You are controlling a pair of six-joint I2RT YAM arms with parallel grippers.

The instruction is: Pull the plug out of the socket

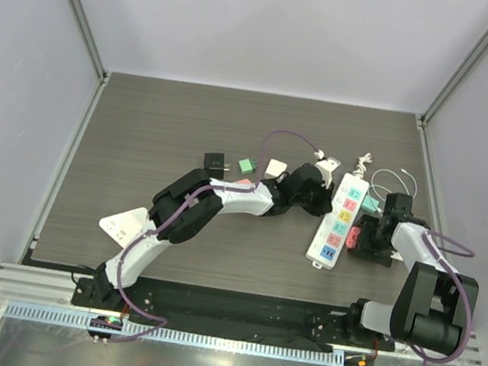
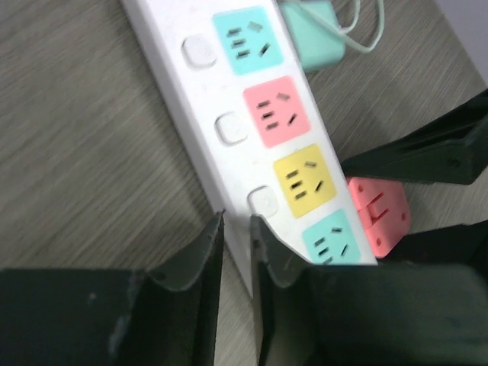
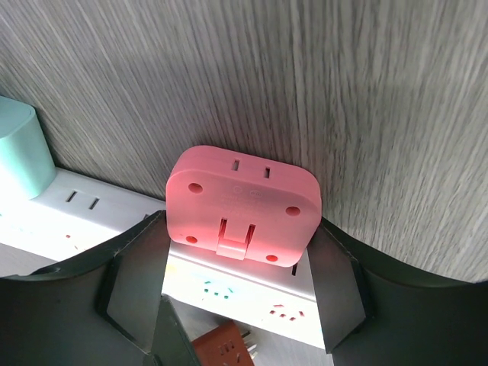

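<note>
A white power strip (image 1: 335,221) with coloured sockets lies at the table's right. A pink plug (image 1: 353,236) sits against its right side, near the front end. My right gripper (image 1: 368,232) is shut on the pink plug (image 3: 242,204), with one finger on each flank (image 3: 335,267). My left gripper (image 1: 322,195) reaches across to the strip's far left edge. In the left wrist view its nearly closed fingers (image 2: 271,255) are at the strip's long edge (image 2: 229,114). The pink plug (image 2: 379,213) shows beside the strip there. A mint plug (image 1: 367,205) is in the strip's right side further back.
A black adapter (image 1: 214,162), a green plug (image 1: 246,166) and a white plug (image 1: 275,167) lie loose left of the strip. A white cable (image 1: 404,181) coils at the back right. The mint plug (image 2: 309,38) and its cable show in the left wrist view.
</note>
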